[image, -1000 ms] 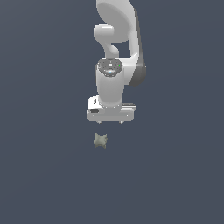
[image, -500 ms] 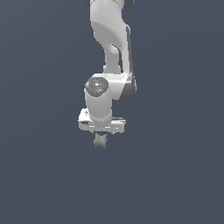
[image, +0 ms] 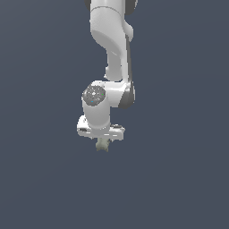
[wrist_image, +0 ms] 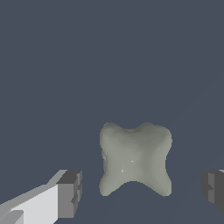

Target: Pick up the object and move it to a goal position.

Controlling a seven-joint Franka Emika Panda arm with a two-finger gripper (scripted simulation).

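Note:
The object [wrist_image: 134,158] is a pale grey-green lump with a star-like outline, lying on the dark grey floor. In the exterior view most of it shows below the white gripper body. My gripper [wrist_image: 142,189] is open, with one dark pad [wrist_image: 70,194] on one side of the object and the other pad [wrist_image: 213,189] on the opposite side. Neither pad touches the object. In the exterior view the fingertips just show below the hand.
The white arm [image: 112,49] reaches down from the top of the exterior view. The floor [image: 179,179] is a plain dark grey surface all around.
The arm has swung toward the exterior view's left and lowered. The gripper has come down over the object, which now sits between the open fingers and is still mostly visible in the exterior view.

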